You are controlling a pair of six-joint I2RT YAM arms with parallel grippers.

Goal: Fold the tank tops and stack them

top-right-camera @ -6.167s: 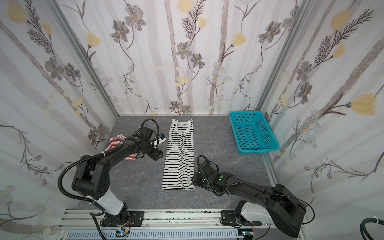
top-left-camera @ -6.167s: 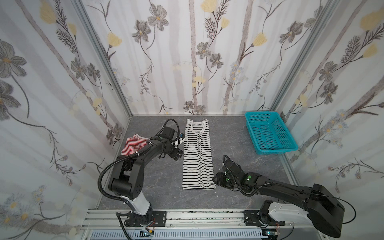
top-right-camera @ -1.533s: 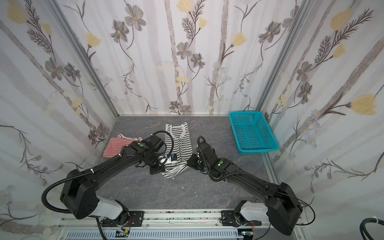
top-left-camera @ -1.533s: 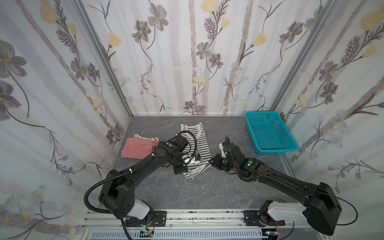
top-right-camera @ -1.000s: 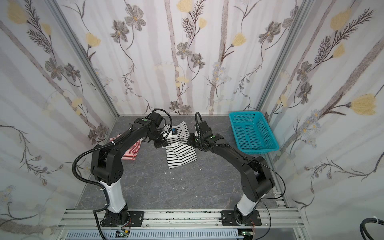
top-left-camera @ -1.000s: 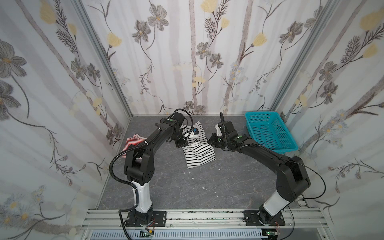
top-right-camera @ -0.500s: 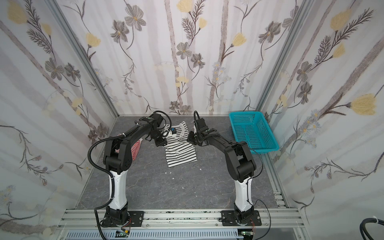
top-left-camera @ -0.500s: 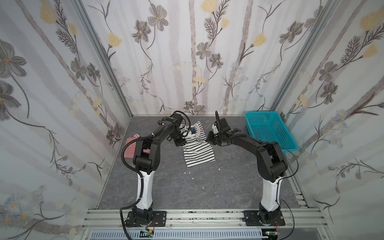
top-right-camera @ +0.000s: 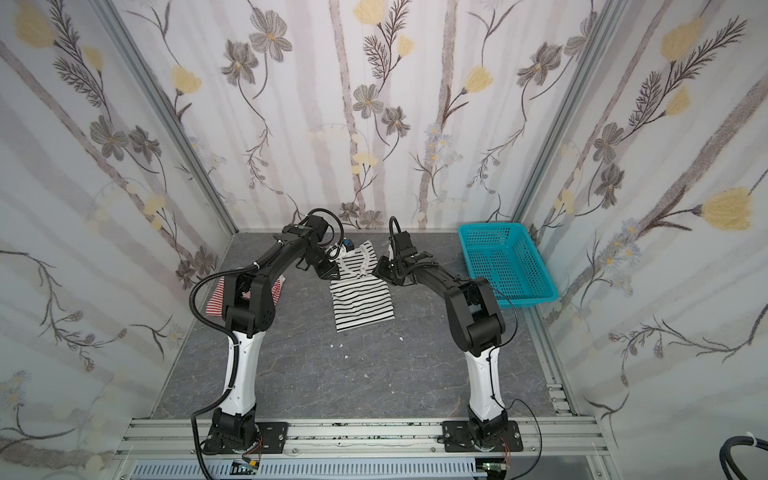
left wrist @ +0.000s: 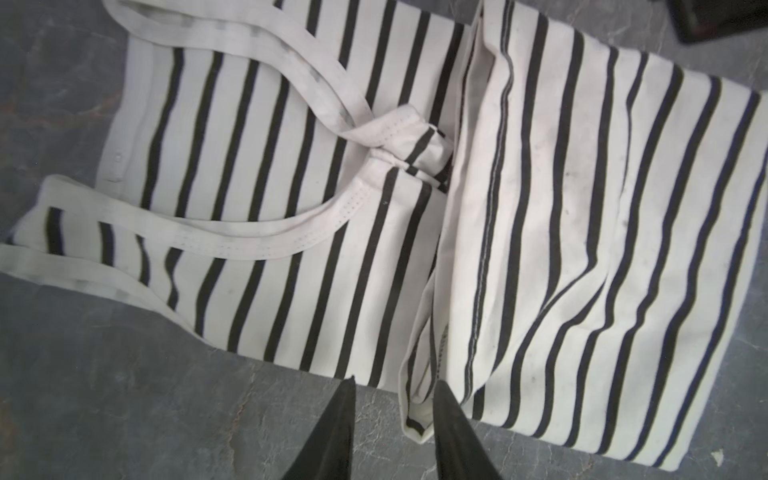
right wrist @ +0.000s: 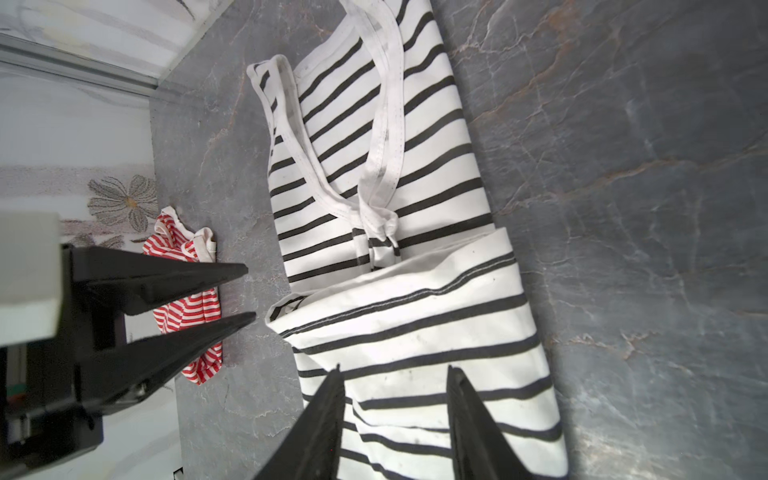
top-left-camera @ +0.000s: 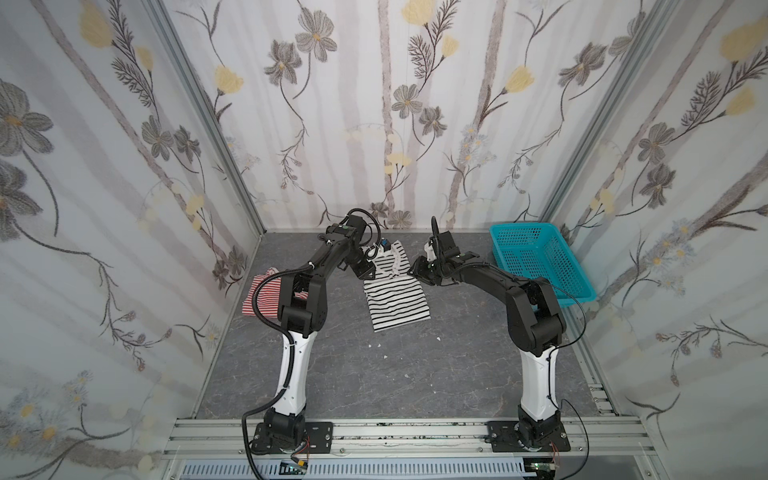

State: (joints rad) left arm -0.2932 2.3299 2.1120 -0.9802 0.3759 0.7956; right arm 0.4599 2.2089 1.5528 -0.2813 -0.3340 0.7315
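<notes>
Left wrist view: the left tool [left wrist: 395,380] has its 2 jaws parted by a modest gap and grips nothing. A loose corner of the black-and-white tank top [left wrist: 561,208] lies on the grey table [left wrist: 124,395] right at the tips. In the right wrist view the right tool [right wrist: 394,368] is likewise part open and empty, hovering over the top's folded-over lower half, with the strap end left uncovered. In both top views this tank top [top-left-camera: 395,297] [top-right-camera: 361,303] lies folded toward the back middle of the table, between the 2 tools. The red-and-white tank top [top-left-camera: 264,297] lies crumpled near the left wall, partly hidden by the left arm [top-left-camera: 297,309]. The teal basket [top-left-camera: 523,227] sits in the back right corner, well apart.
</notes>
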